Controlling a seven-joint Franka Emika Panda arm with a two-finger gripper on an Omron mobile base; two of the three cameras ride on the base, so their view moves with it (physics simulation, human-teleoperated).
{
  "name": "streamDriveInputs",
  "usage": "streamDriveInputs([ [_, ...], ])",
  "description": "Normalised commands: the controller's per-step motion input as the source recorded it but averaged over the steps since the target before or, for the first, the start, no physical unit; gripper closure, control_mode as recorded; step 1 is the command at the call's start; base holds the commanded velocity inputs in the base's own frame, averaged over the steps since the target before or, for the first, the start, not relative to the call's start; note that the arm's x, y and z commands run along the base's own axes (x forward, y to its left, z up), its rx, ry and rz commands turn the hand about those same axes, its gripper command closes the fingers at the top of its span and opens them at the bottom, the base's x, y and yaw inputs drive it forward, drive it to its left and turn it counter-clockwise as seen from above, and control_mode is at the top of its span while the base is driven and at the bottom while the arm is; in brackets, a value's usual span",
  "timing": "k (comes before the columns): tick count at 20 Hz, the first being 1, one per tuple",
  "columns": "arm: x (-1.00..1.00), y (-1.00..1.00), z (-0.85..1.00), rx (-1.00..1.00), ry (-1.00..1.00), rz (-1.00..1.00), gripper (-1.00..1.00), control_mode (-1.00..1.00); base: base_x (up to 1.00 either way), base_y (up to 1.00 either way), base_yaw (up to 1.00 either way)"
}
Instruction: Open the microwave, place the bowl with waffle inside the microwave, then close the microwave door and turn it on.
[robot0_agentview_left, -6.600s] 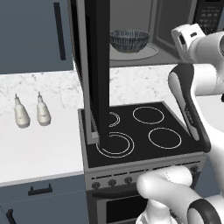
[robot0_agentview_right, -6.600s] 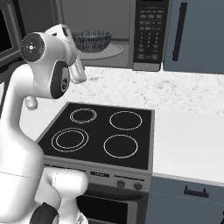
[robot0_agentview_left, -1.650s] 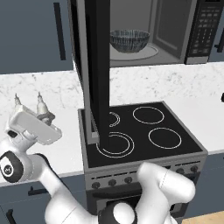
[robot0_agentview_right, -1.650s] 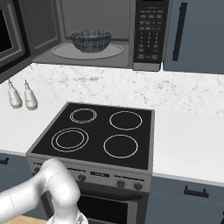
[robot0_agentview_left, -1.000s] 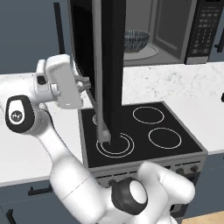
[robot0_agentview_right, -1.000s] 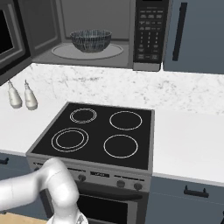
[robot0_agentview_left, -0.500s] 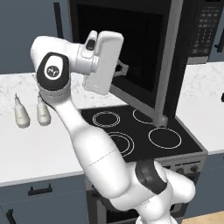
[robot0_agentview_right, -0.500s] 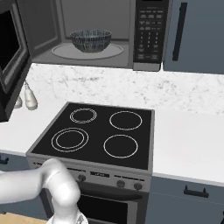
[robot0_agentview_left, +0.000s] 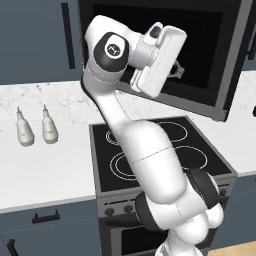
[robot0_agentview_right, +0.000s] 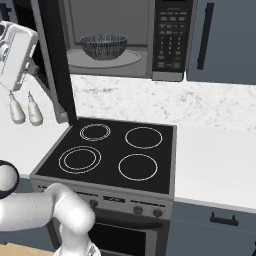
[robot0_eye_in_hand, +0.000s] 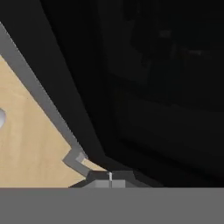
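Your bowl (robot0_agentview_right: 104, 46) sits on the round glass turntable (robot0_agentview_right: 105, 58) inside the microwave (robot0_agentview_right: 125, 37), a little left of the cavity's middle, with the keypad strip (robot0_agentview_right: 170, 35) to its right; the waffle is too hidden below the rim for you to make out from here. The microwave door (robot0_agentview_left: 165, 47) is partly swung, its dark glass panel angled across the left base view above the stove (robot0_agentview_left: 160, 150); from the right base view you see the door (robot0_agentview_right: 57, 60) edge-on as a tall black slab left of the cavity, which is open to you. Your tool (robot0_eye_in_hand: 110, 177) has its fingers pressed together with nothing between them, and it sits close against the dark face of the door; whether it actually touches the panel is hard to tell in that dim hand view. The white hand (robot0_agentview_left: 157, 60) hangs high in front of the door. On the marble bench (robot0_agentview_left: 45, 165) to the left of the stove, two small pale shakers (robot0_agentview_left: 35, 129) stand side by side, well apart from the arm.
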Motion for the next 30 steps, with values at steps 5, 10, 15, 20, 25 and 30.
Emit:
streamDriveInputs([
  [5, 0.06, -0.88, 0.0, 0.0, 0.21, 0.46, 1.0, -1.0, 0.0, 0.0, 0.0],
  [10, 0.33, -0.52, -0.01, -0.01, 0.27, 0.62, 1.0, -1.0, 0.0, 0.0, 0.0],
  [15, 0.67, -0.22, -0.03, 0.0, 0.32, 0.69, 1.0, -1.0, 0.0, 0.0, 0.0],
  [20, 0.99, -0.15, 0.0, 0.0, 0.32, 0.58, 1.0, -1.0, 0.0, 0.0, 0.0],
  [25, 1.0, -0.17, -0.28, 0.01, 0.07, 0.49, 1.0, -1.0, 0.0, 0.0, 0.0],
  [30, 1.0, -0.01, -0.56, 0.0, 0.0, 0.44, 1.0, -1.0, 0.0, 0.0, 0.0],
])
